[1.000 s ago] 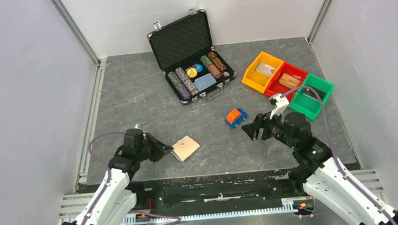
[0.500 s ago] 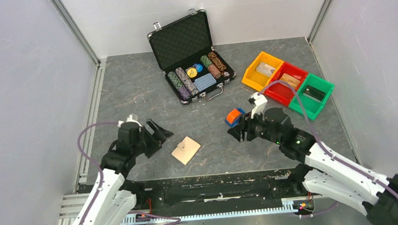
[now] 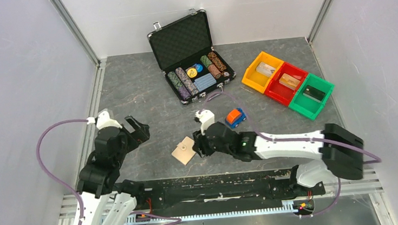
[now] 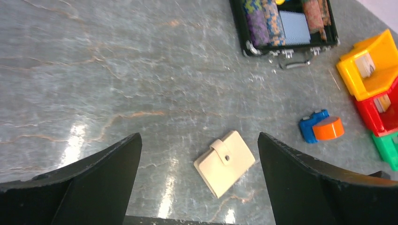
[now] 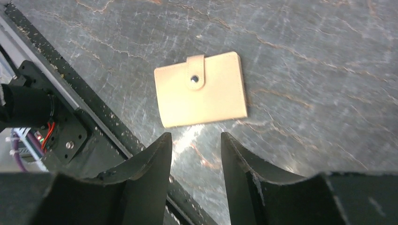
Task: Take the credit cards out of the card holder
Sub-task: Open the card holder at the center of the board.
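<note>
**Clerk:** Item one, the card holder (image 3: 185, 150). Location and condition?

**Checker:** It is tan and lies flat on the grey surface (image 3: 140, 90), near the front edge and between the two arms. It is closed, with the short tab snapped over the cover. The closed cover hides the inside, so no credit cards are listed as seen.

**Clerk:** Item two, the right pincer (image 3: 197, 145).

**Checker:** It is stretched across to the holder's right-hand edge. The jaws are parted by a moderate gap, narrower than the holder is wide, and they hold nothing. In the wrist view the fingertips (image 5: 162, 140) stop just short of the holder's near edge. In the top view I cannot tell whether they touch it.

**Clerk:** Item three, the left pincer (image 3: 138, 130).

**Checker:** It is raised to the left of the holder and apart from it. The jaws are spread wide and hold nothing. Its wrist view shows the holder lying on the surface between the two fingers, farther out.

**Clerk:** Other stock?

**Checker:**
- A blue and orange toy car (image 3: 235, 117) sits just behind the right arm.
- A black chip case (image 3: 189, 53) stands at the back, lid upright, with rows of chips inside.
- Three bins stand touching in a diagonal row at the right rear:
  - the yellow bin (image 3: 251, 78) holds a pale piece
  - the red bin (image 3: 275, 90) holds a tan piece
  - the green bin (image 3: 322, 88) holds a dark piece
</note>
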Controlling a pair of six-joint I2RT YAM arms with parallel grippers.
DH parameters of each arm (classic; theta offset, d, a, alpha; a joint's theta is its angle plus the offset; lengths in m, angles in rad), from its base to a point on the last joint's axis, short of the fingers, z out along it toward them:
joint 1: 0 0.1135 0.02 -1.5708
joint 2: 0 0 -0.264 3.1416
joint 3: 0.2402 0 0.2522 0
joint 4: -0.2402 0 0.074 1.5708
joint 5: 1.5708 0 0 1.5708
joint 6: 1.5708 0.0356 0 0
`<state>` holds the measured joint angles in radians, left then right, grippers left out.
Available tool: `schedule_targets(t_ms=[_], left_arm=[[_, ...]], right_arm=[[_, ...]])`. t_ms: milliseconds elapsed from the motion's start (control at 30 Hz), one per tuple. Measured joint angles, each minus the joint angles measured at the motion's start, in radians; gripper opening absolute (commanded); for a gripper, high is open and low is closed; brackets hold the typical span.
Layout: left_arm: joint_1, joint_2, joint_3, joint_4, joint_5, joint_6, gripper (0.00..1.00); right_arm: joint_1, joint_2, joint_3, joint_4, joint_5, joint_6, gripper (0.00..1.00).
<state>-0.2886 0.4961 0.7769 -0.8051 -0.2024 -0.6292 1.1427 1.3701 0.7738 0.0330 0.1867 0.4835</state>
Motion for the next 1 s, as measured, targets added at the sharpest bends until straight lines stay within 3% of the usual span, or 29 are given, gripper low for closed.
schedule_targets(t_ms=[300,733,900,1000], left_arm=[[0.0,-0.185,-0.006,-0.008,-0.108,0.007,1.0],[0.0,-0.215,-0.023,-0.002,-0.109,0.008,1.0],[0.0,-0.215,-0.026,-0.001,-0.102,0.008,1.0],[0.0,-0.215,-0.027,0.0,-0.084,0.008,1.0]], right_arm=[[0.057,0.289,0.174,0.049,0.065,-0.005,0.46],[0.058,0.446,0.256,0.059,0.085,-0.022,0.46],[0.064,0.486,0.274,0.035,0.119,-0.026,0.39],[0.071,0.493,0.279,0.029,0.148,-0.03,0.25]])
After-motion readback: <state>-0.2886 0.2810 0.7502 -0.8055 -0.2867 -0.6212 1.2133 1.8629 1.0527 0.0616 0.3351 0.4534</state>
